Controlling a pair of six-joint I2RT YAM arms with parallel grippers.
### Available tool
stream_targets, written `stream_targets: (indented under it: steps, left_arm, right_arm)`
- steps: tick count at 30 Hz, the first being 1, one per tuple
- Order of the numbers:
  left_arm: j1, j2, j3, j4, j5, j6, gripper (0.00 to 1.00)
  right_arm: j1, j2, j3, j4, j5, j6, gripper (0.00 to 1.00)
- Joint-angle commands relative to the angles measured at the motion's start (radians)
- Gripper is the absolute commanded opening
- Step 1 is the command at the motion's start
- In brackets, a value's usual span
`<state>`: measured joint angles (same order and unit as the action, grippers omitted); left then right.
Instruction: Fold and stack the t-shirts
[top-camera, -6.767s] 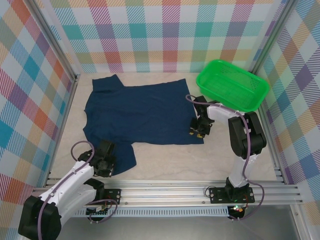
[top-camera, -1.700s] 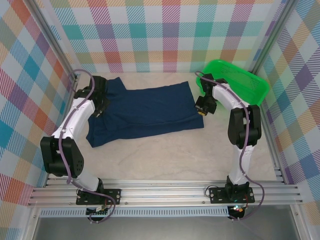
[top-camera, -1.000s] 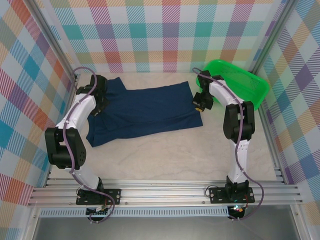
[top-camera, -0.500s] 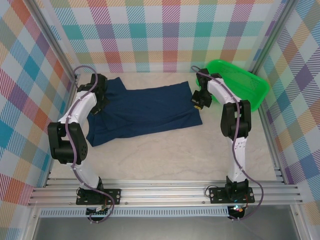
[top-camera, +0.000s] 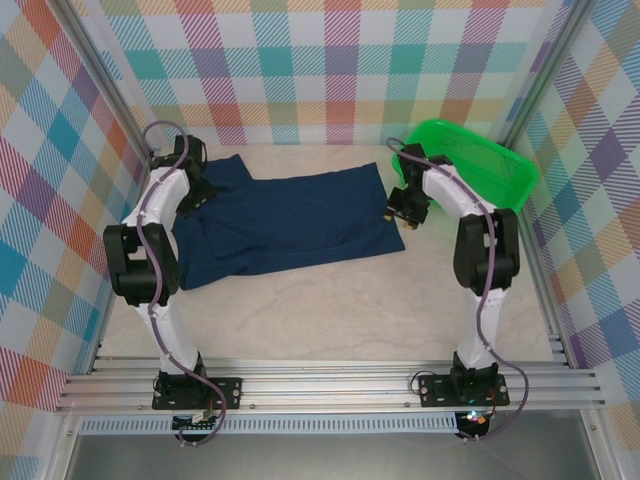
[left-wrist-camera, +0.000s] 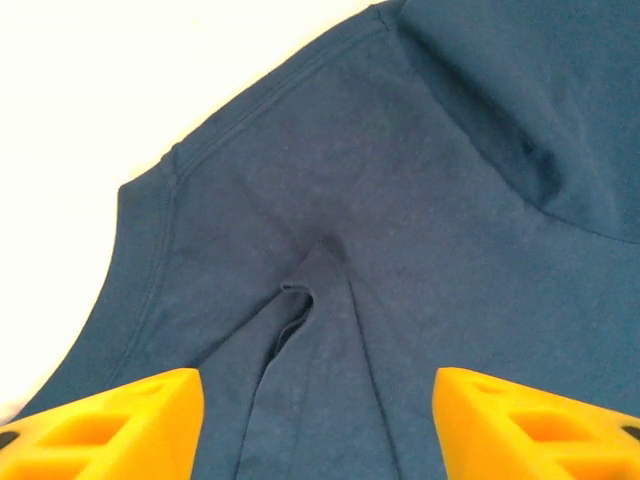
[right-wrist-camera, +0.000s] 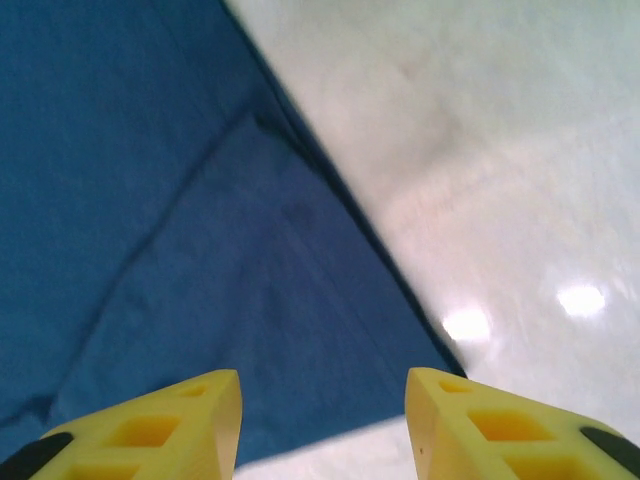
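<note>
Checked walls (top-camera: 330, 70) in many colours close a pale counter (top-camera: 350, 310) on three sides. One navy t-shirt (top-camera: 290, 225) lies on the far half of the counter. It is folded into a long band that goes from the far left corner almost to the green basket (top-camera: 500, 190), which stands at the far right. No print shows on the upper side. The left arm (top-camera: 160, 215) reaches far forward along the left wall, and its jaws hang over the left end of the shirt. In the left wrist view the two yellow fingers (left-wrist-camera: 100, 420) stand well apart with nothing between them, and below them the cloth (left-wrist-camera: 450, 250) has a small raised crease (left-wrist-camera: 300, 300). The right arm (top-camera: 470, 215) bends over the right end of the shirt, just beside the basket. In the right wrist view its fingers (right-wrist-camera: 150, 430) are also apart and hold nothing. Under them lies the corner of the shirt (right-wrist-camera: 150, 200), with bare shiny counter (right-wrist-camera: 500, 150) to the right of it.
</note>
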<state>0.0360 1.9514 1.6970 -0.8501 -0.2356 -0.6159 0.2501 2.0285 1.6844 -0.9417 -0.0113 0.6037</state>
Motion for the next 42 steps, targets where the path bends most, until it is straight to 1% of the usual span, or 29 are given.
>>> stream_targets:
  steps: [1, 2, 4, 6, 8, 10, 13, 15, 17, 20, 23, 25, 28, 30, 33, 35, 38, 39, 42]
  left_arm:
    - [0.01, -0.11, -0.035, -0.157, -0.019, -0.051, 0.64]
    - [0.01, -0.16, -0.093, -0.165, -0.008, -0.083, 0.64]
    - [0.011, -0.283, -0.274, -0.145, 0.055, -0.17, 0.63]
    - [0.01, -0.384, -0.442, -0.105, 0.129, -0.255, 0.61]
    - [0.018, -0.45, -0.582, -0.055, 0.215, -0.335, 0.6]
    - [0.036, -0.482, -0.675, -0.032, 0.253, -0.408, 0.6]
    - [0.093, -0.502, -0.736, 0.007, 0.258, -0.453, 0.6]
    - [0.131, -0.491, -0.746, 0.019, 0.281, -0.457, 0.59]
    - [0.143, -0.472, -0.729, -0.006, 0.267, -0.436, 0.58]
    - [0.149, -0.465, -0.721, -0.022, 0.23, -0.403, 0.55]
    - [0.152, -0.449, -0.733, 0.005, 0.2, -0.36, 0.52]
    - [0.153, -0.42, -0.734, 0.037, 0.2, -0.336, 0.5]
    - [0.154, -0.378, -0.713, 0.027, 0.185, -0.325, 0.47]
    - [0.153, -0.366, -0.703, 0.029, 0.143, -0.3, 0.41]
    - [0.157, -0.337, -0.68, 0.047, 0.062, -0.239, 0.21]
    - [0.158, -0.306, -0.653, 0.051, 0.013, -0.191, 0.13]
    - [0.158, -0.279, -0.616, 0.042, -0.049, -0.139, 0.03]
    - [0.158, -0.278, -0.611, 0.043, -0.062, -0.129, 0.0]
    - [0.159, -0.293, -0.602, 0.044, -0.083, -0.096, 0.0]
  right_arm:
    - [0.011, -0.131, -0.157, 0.059, -0.016, 0.019, 0.49]
    - [0.009, -0.158, -0.206, 0.079, -0.013, 0.026, 0.5]
    - [0.003, -0.2, -0.296, 0.127, -0.028, 0.042, 0.52]
    - [-0.004, -0.2, -0.335, 0.161, -0.06, 0.061, 0.52]
    - [-0.009, -0.176, -0.345, 0.186, -0.09, 0.077, 0.51]
    - [-0.009, -0.145, -0.334, 0.191, -0.092, 0.088, 0.5]
    - [-0.016, -0.11, -0.335, 0.206, -0.092, 0.108, 0.5]
    - [-0.017, -0.087, -0.332, 0.207, -0.085, 0.107, 0.49]
    - [-0.019, -0.073, -0.331, 0.209, -0.078, 0.108, 0.48]
    - [-0.02, -0.059, -0.327, 0.213, -0.075, 0.102, 0.48]
    - [-0.02, -0.043, -0.318, 0.216, -0.072, 0.097, 0.47]
    - [-0.02, -0.033, -0.313, 0.212, -0.066, 0.094, 0.46]
    - [-0.02, -0.03, -0.312, 0.208, -0.054, 0.089, 0.45]
    - [-0.02, -0.026, -0.309, 0.207, -0.05, 0.085, 0.44]
    - [-0.019, -0.012, -0.3, 0.206, -0.035, 0.077, 0.37]
    - [-0.02, 0.001, -0.287, 0.199, -0.022, 0.068, 0.3]
    - [-0.018, 0.012, -0.267, 0.186, -0.001, 0.053, 0.18]
    - [-0.018, 0.013, -0.266, 0.187, 0.003, 0.051, 0.16]
    - [-0.018, 0.002, -0.267, 0.19, 0.014, 0.037, 0.07]
